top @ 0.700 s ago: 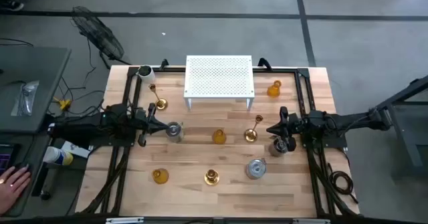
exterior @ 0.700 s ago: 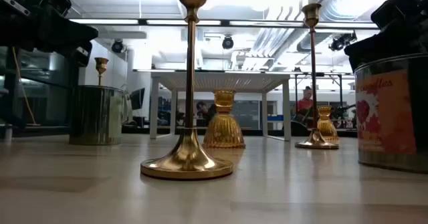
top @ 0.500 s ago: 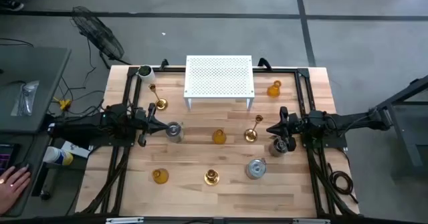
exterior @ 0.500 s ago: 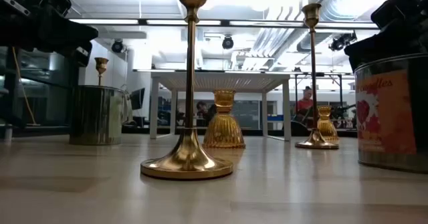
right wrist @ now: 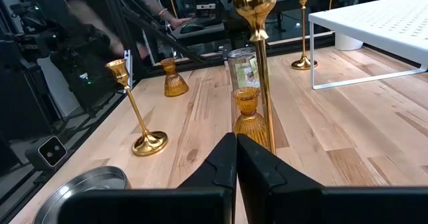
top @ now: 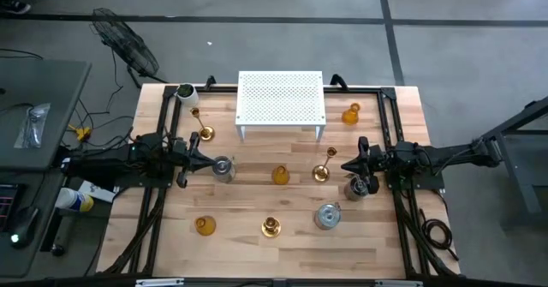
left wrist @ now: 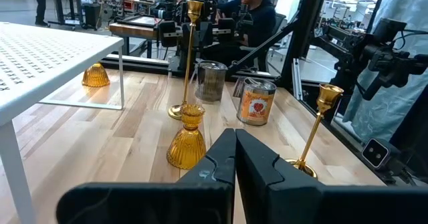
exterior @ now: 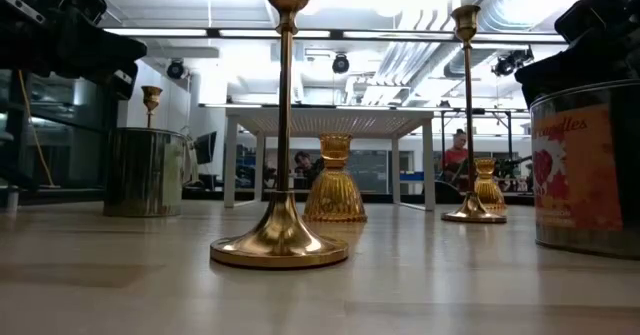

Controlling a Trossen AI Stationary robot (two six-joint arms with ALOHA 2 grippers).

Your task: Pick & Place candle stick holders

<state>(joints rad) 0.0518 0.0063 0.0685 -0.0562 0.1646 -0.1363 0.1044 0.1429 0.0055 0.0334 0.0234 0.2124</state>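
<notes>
Three gold sticks [top: 324,164]; three silver cups [top: 223,168]; three amber holders [top: 281,176]; both grippers [top: 199,159] [top: 349,165] closed, empty; one cup half-hidden beneath right gripper.

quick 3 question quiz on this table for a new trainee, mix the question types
1. True or false: the white rack has a candle stick holder standing on top of it.
2. Multiple choice: the left gripper is a) shut and empty, b) shut on a silver cup, c) open.
3. How many amber glass holders are on the table, and where?

Key
1. False. Its top is bare.
2. a. The fingers meet with nothing between them; the right gripper is the same.
3. Three: one right of the rack, one mid-table, one near the front left.
</notes>
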